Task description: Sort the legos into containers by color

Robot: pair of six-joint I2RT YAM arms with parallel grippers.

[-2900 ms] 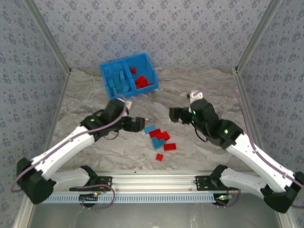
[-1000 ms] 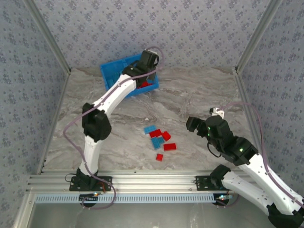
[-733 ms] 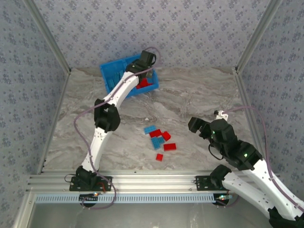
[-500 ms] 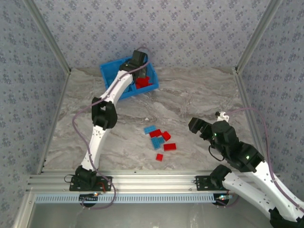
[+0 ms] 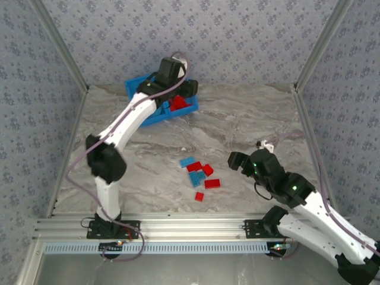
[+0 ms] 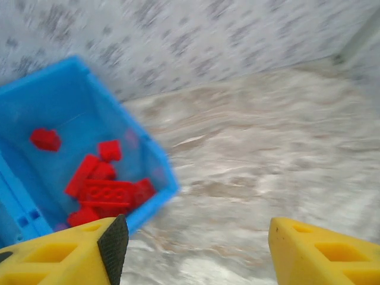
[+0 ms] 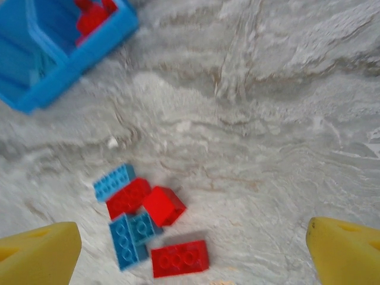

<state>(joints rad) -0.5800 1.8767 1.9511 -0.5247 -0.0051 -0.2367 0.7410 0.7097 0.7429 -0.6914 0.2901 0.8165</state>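
Top: my left gripper [image 5: 187, 90] hangs over the bin [image 5: 134, 89] at the table's [image 5: 249, 119] far-left corner. My right gripper [image 5: 236, 160] is near the loose legos [image 5: 199, 173] toward the near edge.
Left wrist: fingers [image 6: 59, 255] spread, empty, with red bricks [image 6: 101, 189] in the compartment below. I could clip the thin plastic wall and shove the bin.
Right wrist: fingers [image 7: 38, 249] spread. The glossy, studded loose legos may skid on the smooth marbled top.

Left gripper [image 5: 184, 90] swung from loose legos [image 5: 199, 172] to above bin [image 5: 133, 86], right gripper [image 5: 235, 160] drawn back.

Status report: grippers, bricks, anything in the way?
Left gripper open, empty, by the bin. Right gripper open, empty, near the loose bricks. Path to them unobstructed.
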